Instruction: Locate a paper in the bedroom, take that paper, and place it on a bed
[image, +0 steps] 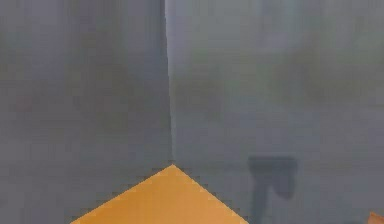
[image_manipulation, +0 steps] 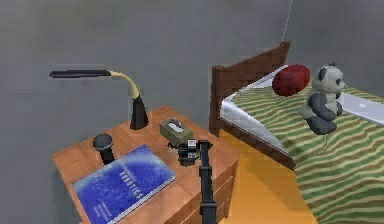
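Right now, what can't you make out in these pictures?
Arm side view:
Gripper: small box stands behind it on the nightstand, so whether it holds anything is unclear.
Dark round object by the lamp: too small to name.
Blue flat thing: paper or book, can't tell.
Bed: cut off by the right edge.

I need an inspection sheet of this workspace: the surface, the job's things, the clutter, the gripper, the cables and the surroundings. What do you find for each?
Surface: wooden nightstand, beside the bed.
Job's things: flat blue printed item, perhaps the paper, lies on the nightstand; bed with green striped cover.
Clutter: desk lamp, dark round object and olive box on the nightstand; red cushion and panda toy on the bed.
Gripper: gripper at the nightstand, by the olive box; cannot tell whether it holds anything.
Cables: nothing seen.
Surroundings: grey walls, orange floor.
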